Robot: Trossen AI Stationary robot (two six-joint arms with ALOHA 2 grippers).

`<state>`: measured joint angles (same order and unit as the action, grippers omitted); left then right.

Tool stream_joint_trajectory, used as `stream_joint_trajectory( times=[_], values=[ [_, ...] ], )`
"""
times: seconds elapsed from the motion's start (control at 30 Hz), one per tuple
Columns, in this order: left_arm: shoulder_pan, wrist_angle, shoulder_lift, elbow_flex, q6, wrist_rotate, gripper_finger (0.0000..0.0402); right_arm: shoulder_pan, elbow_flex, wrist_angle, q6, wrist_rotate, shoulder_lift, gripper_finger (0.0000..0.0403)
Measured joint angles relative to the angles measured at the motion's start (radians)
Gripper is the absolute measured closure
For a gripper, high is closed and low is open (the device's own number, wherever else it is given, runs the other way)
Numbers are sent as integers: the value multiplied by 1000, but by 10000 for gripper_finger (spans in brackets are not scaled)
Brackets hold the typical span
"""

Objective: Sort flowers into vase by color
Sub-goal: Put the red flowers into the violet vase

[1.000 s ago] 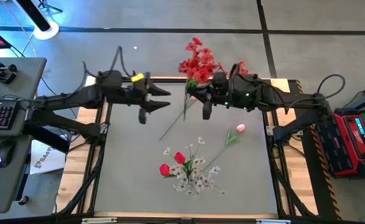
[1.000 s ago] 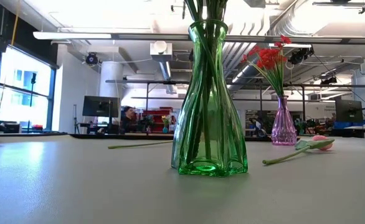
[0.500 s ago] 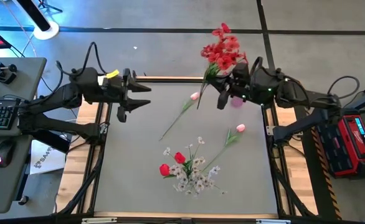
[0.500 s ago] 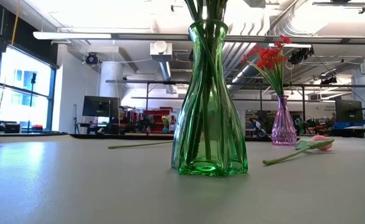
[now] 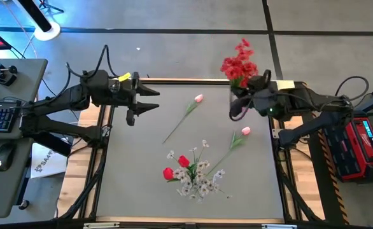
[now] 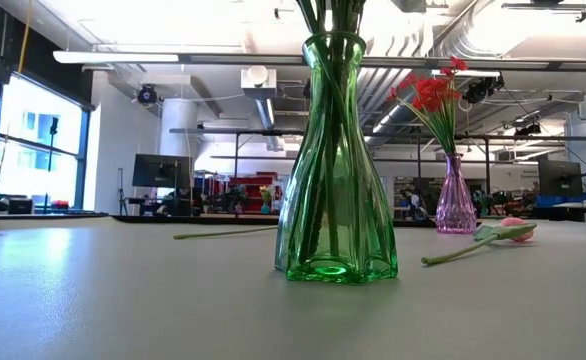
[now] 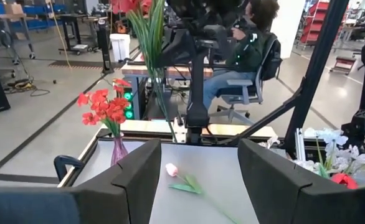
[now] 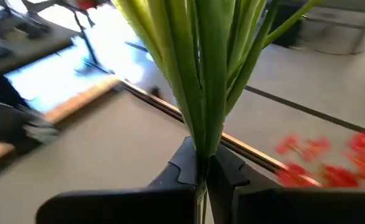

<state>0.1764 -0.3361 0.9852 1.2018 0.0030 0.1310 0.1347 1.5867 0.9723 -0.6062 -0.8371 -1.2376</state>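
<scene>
High view is showing two loose pink tulips (image 5: pixel 198 98) lying on the worktop (image 5: pixel 142 165); right gripper (image 5: pixel 235 105), jaws clenching the red blossom bunch (image 5: pixel 239 62), is hanging near the far right edge. Left gripper (image 5: pixel 142 106) is hovering, jaws released. Low view alone is showing two vases: green vase (image 6: pixel 335 170), pink vase (image 6: pixel 455 200). No readable writing.

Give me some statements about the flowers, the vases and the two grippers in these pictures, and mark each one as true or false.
1. The right gripper is shut on the bunch of red blossom clusters on green stems. True.
2. The left gripper holds a pink tulip. False: it is open and empty.
3. Two pink tulips lie on the grey table. True: one pink tulip at the back, another pink tulip toward the right.
4. The green glass vase is empty. False: green stems stand in it.
5. The small pink glass vase holds white flowers. False: it holds red ones.
</scene>
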Motion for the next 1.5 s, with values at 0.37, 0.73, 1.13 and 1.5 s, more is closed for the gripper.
stream_joint_trajectory(
  times=[0.37, 0.73, 1.13, 1.5],
  values=[
    [0, 0, 60, 0, 1, 0, 202, 31, 0, 454, -223, -109, 153, 403],
    [3, 6, 143, -1, -7, -28, 202, 68, 0, 506, -168, -183, 335, 403],
    [80, 43, 82, -1, -47, -86, 202, 68, 0, 505, -153, -168, 373, 403],
    [85, 65, -5, -1, 130, -126, 202, 68, 0, 504, -168, -157, 356, 403]
  ],
)
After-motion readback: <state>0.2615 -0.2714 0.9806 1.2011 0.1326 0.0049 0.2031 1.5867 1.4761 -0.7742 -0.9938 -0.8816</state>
